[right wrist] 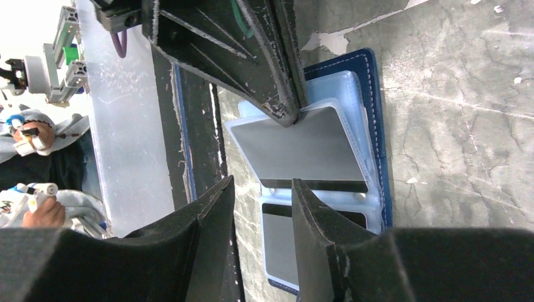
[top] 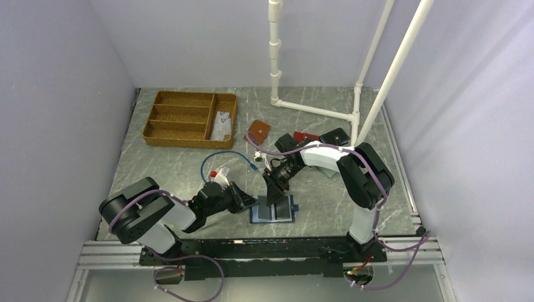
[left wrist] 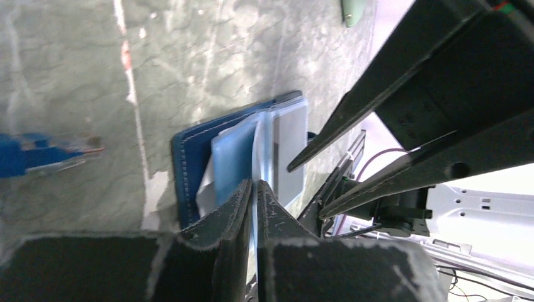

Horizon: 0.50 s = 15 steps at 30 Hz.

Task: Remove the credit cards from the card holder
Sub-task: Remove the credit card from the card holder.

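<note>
Left gripper (left wrist: 253,189) is seen clamped on the pale blue inner flap of the card holder (right wrist: 376,107), which lies opened on the table (right wrist: 466,126) near the front edge, between the two arms. Right gripper (right wrist: 261,184) is held just above it, fingers apart, with nothing between them. One grey card (right wrist: 302,151) is shown in a clear sleeve; another, dark-striped, is partly hidden behind a finger, so no count can be made.

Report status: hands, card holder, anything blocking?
Left hand shut on card holder. Right hand open above it. Credit cards visible inside. No obstruction seen.
</note>
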Motion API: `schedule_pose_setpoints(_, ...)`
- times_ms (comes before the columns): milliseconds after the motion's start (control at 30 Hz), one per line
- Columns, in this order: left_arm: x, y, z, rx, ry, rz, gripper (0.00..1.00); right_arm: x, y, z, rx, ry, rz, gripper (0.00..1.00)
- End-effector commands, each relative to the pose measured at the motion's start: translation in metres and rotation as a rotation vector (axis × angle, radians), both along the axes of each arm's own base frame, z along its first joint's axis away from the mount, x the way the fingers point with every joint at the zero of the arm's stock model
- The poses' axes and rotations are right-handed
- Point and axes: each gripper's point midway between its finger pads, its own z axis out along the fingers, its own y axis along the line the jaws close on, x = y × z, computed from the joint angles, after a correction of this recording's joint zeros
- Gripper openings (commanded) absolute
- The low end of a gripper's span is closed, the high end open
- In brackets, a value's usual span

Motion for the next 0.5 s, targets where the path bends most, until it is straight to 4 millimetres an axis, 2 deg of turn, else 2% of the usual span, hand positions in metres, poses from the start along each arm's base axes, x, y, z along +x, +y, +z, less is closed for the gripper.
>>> schedule_pose_setpoints(0, -0.003, 0.001, -0.003, -0.001, -0.01, -0.015, 0.13, 0.009, 0.007, 0.002, 0.014, -0.034, -0.005, 0.41)
schedule_pose_setpoints(200, -0.003, -0.004, 0.0, -0.003, -0.018, -0.048, 0.24, 0.016, 0.002, -0.013, -0.058, -0.057, -0.038, 0.37)
schedule_pose_setpoints(467, -0.004, -0.015, 0.008, -0.031, -0.042, -0.109, 0.36, 0.018, 0.0, -0.02, -0.09, -0.063, -0.05, 0.36)
